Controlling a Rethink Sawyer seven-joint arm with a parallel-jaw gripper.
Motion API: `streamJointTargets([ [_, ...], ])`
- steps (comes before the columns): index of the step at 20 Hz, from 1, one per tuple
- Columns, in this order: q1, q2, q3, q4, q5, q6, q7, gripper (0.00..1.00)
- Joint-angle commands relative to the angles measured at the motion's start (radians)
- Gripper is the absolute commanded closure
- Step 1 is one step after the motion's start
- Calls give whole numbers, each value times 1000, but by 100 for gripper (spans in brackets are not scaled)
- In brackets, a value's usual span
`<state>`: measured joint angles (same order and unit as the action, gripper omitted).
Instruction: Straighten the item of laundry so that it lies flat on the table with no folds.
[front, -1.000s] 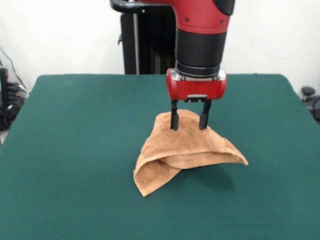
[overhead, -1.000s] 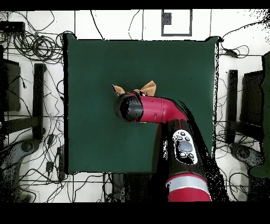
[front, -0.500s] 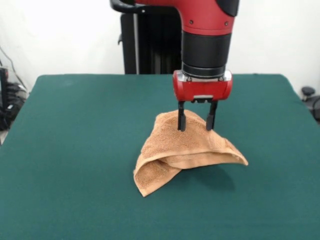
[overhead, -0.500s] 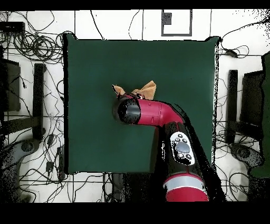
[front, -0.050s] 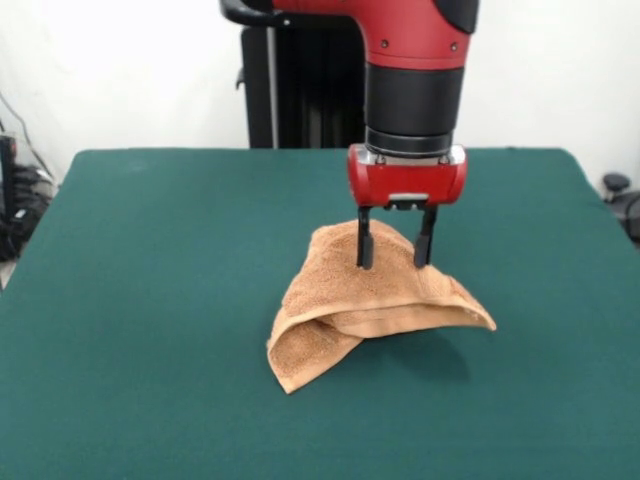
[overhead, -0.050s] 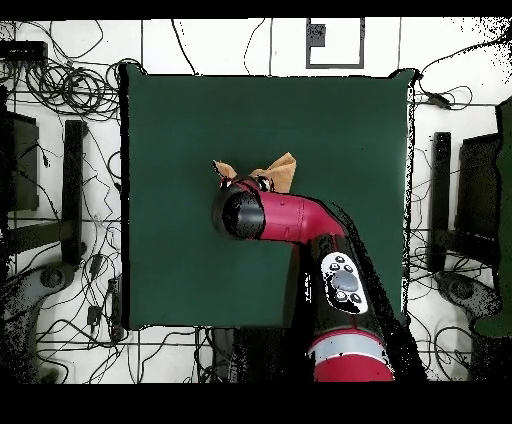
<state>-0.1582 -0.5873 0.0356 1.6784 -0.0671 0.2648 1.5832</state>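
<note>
Towel (front, -0.050s: 370, 305) seen bunched in folded mound near desk (front, -0.050s: 150, 300) centre. Tool (front, -0.050s: 396, 258) held spread, fingers straddling mound's peak, nothing pinched. Cloth judged soft, light, limp; best gripped at loose near-left corner.

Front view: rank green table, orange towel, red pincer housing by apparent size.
1. Dark green felt-topped table
2. Crumpled orange-tan terry towel
3. Red pincer housing, smallest, though it sits higher and at a slightly different depth.
</note>
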Motion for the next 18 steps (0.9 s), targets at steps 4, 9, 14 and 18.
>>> streamJointTargets([
  [4,48,24,62,59,52,-2,215,100],
  [9,55,3,49,53,56,61,202,100],
  [14,55,-4,47,63,58,63,201,100],
  [18,59,0,39,57,55,61,198,100],
])
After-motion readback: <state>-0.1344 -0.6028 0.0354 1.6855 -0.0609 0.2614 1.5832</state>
